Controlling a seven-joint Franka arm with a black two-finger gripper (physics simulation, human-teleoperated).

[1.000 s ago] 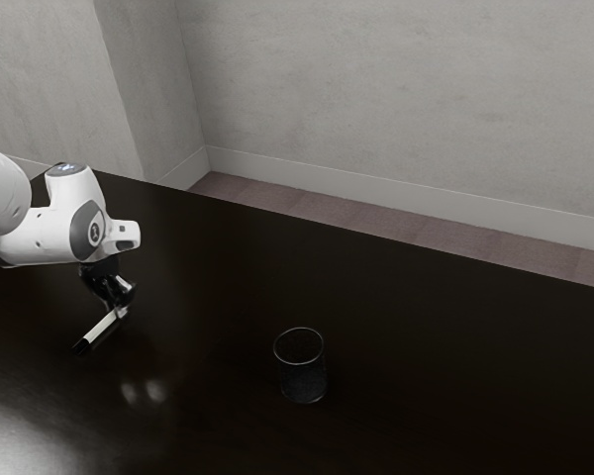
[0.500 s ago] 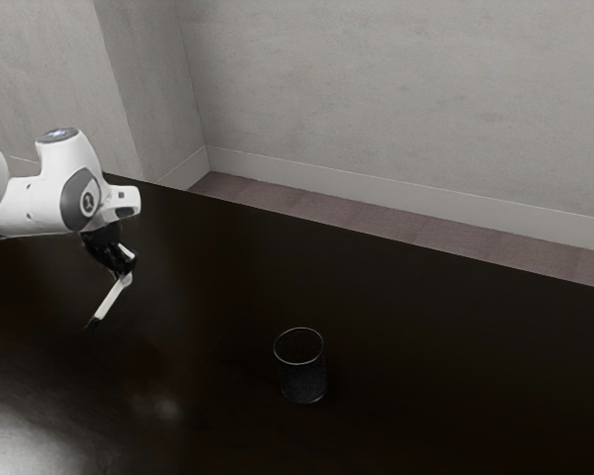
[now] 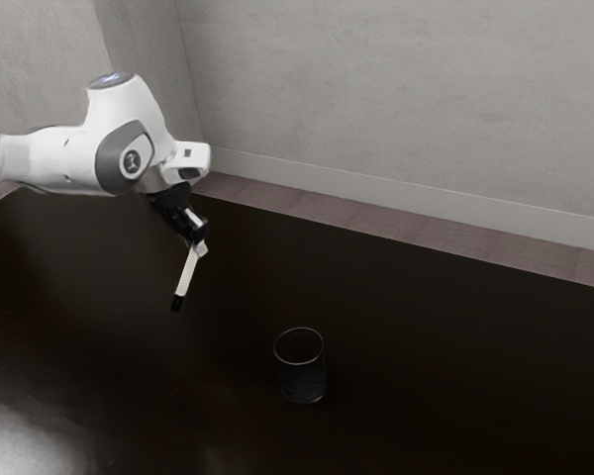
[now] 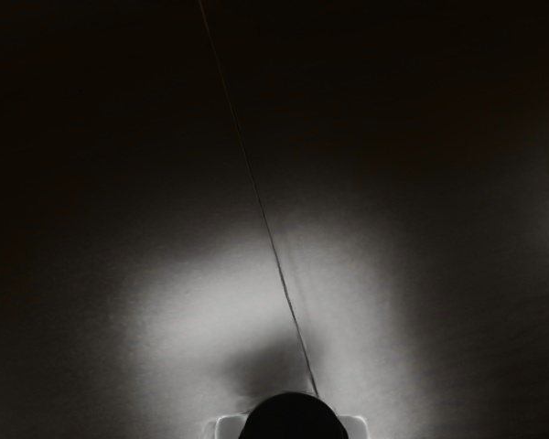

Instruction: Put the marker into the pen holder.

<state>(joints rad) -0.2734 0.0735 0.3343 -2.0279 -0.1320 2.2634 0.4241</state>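
In the exterior view my gripper is up above the table, shut on the upper end of the white marker. The marker hangs tilted, its black end low and toward the exterior view's left. In the wrist view the marker's black end shows between two pale fingertips of the gripper. The pen holder, a dark see-through round cup, stands upright on the table, lower and toward the exterior view's right from the marker, apart from it.
The dark glossy table stretches around the holder. Behind its far edge lie a reddish floor strip and a grey wall.
My hand has risen and moved toward the exterior view's right, carrying the marker, which now hangs steeper. The pen holder has stayed where it was.
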